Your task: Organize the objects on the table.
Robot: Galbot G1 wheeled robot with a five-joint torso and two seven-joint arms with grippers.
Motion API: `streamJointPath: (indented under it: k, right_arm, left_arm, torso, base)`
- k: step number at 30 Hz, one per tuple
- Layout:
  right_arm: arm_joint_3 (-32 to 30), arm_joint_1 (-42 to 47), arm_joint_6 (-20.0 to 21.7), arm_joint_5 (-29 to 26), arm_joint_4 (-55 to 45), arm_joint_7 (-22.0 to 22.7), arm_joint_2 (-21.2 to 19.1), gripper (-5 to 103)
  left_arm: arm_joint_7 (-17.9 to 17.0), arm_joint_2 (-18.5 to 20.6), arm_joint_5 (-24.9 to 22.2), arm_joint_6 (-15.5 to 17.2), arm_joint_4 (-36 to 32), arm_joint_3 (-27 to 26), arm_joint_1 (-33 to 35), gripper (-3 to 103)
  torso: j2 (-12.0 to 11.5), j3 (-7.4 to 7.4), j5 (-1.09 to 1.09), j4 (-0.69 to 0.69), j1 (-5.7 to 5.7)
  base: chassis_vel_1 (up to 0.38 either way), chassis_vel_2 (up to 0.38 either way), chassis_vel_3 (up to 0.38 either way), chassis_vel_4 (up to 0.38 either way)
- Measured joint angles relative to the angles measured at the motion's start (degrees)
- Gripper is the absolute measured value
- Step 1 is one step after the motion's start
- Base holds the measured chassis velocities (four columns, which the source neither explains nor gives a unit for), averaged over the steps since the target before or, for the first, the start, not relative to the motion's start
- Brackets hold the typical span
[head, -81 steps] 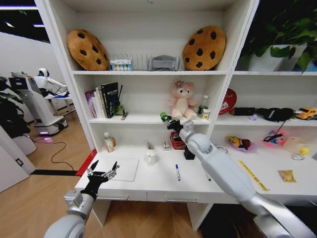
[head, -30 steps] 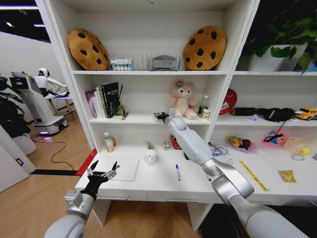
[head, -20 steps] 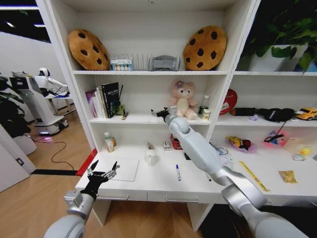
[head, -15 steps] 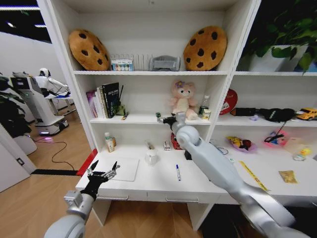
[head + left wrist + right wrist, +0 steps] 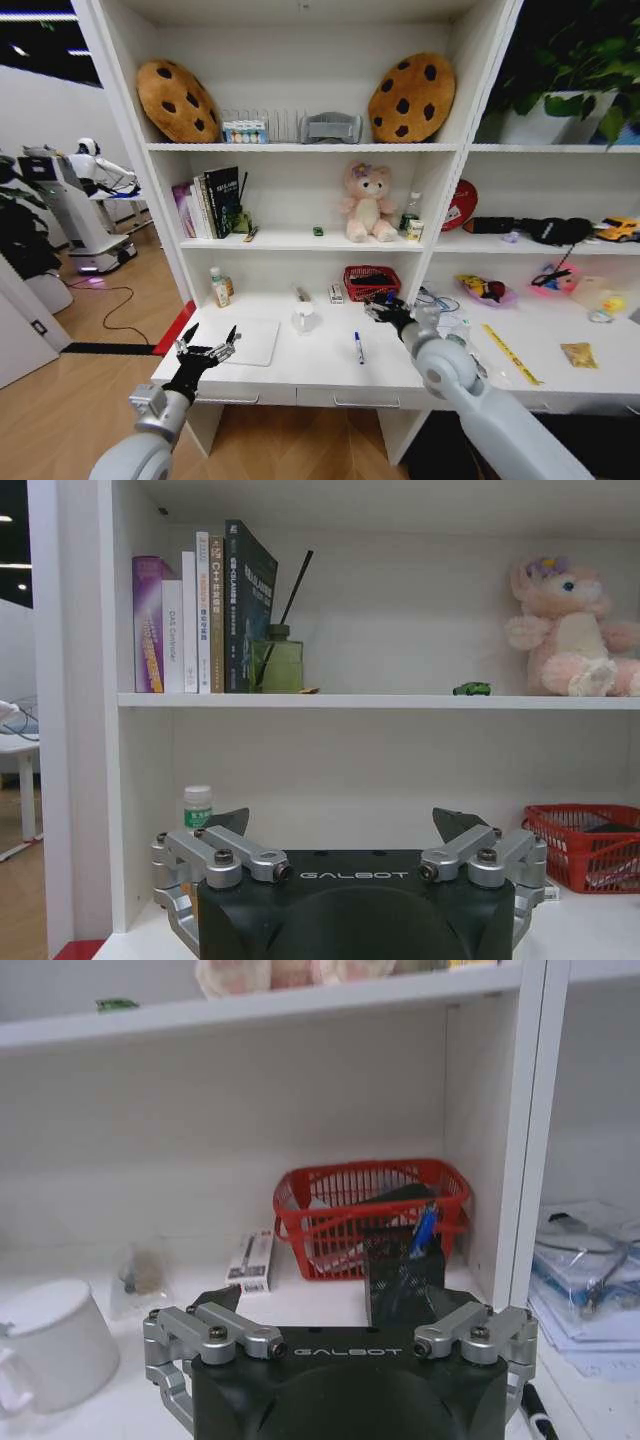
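White shelving backs the surface, books up at ten o'clock. Right gripper hangs empty, jaws spread, well above the surface in front of the red basket; left gripper waits, jaws released, at the eight o'clock edge. Tiny green car sits on the middle shelf beside the plush bear. Blue pen lies on the surface near six o'clock. Risk: a low sweep could clip the mug or topple the pen holder.
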State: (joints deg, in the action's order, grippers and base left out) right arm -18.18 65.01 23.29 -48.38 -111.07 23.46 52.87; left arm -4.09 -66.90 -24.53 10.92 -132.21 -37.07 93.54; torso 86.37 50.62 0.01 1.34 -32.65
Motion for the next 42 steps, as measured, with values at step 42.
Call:
streamJointPath:
  k: [42]
  right_arm:
    - [13.1,-15.8,0.9,8.4,28.9,4.3,18.6,82]
  left_arm:
    - [0.0,0.0,0.0,0.0,0.0,0.0,0.0,100]
  torso:
    - [0.0,0.00,-0.01,-0.01,-0.01]
  base:
    - [0.000,0.000,0.000,0.000]
